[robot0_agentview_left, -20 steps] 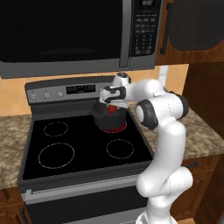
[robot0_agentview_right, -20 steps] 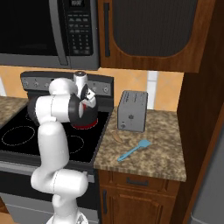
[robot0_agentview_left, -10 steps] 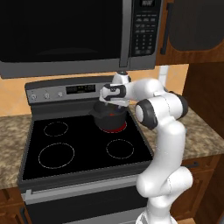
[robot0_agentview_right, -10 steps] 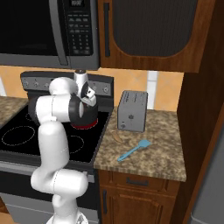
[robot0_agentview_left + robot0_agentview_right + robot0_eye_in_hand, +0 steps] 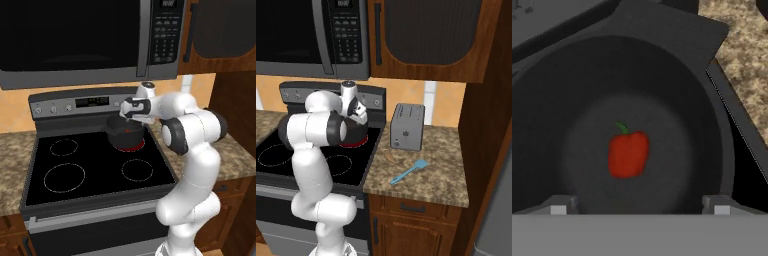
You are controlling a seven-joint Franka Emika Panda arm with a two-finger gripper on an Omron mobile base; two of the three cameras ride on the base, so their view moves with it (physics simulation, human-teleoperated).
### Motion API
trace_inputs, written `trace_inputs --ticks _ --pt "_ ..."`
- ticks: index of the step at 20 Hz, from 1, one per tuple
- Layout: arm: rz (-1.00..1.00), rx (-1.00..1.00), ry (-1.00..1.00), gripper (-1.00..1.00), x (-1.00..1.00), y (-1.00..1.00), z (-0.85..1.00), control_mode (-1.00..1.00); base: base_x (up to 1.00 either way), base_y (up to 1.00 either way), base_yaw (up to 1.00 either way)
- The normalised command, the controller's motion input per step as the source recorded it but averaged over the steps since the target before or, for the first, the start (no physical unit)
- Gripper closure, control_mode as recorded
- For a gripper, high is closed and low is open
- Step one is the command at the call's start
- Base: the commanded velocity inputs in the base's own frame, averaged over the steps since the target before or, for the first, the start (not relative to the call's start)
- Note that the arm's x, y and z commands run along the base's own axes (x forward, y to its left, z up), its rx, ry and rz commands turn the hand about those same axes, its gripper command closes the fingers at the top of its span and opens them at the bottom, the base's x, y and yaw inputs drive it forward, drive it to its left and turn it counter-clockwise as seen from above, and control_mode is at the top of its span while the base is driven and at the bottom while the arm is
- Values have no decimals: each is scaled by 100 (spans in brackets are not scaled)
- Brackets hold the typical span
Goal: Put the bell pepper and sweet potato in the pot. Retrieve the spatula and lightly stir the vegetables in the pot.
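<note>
- Left base view: the pot [image 5: 125, 134] is parked on the back right burner, which glows red under it, so it's already where the cooking happens. The gripper [image 5: 128, 116] hangs right above the pot's mouth on a bent arm reaching over the stove [image 5: 95, 165]. My guess is it's up there so a drop goes straight in instead of bouncing off the rim. Can't really make out the jaws from here.
- Right base view: the arm covers most of the pot, just a bit of its dark side and the red burner [image 5: 356, 141] peek out. The spatula [image 5: 408, 171] lies flat on the counter [image 5: 441, 175] in front of the toaster [image 5: 407, 127], well away from the pot, not touched yet. There's a small brownish thing [image 5: 390, 156] on the counter near the toaster. It could be the sweet potato, but it's too small to be sure.
- Hand view: looking straight down into the pot. The bell pepper [image 5: 628, 153] lies on the pot's floor, roughly in the middle, clear of the walls. The two fingertips [image 5: 558, 205] sit wide apart at the bottom with nothing between them, so the gripper is empty. First veggie looks done, I'd say the potato is next.
</note>
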Motion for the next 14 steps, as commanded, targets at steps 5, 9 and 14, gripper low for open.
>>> trace_inputs --ticks 5,9,14 --pt "-3 7 -15 -100 -52 -26 4 -100 0 0 0" --pt "-1 7 -16 -100 -60 -28 23 -100 0 0 0" --pt "0 7 -14 -100 -71 -30 51 -100 0 0 0"
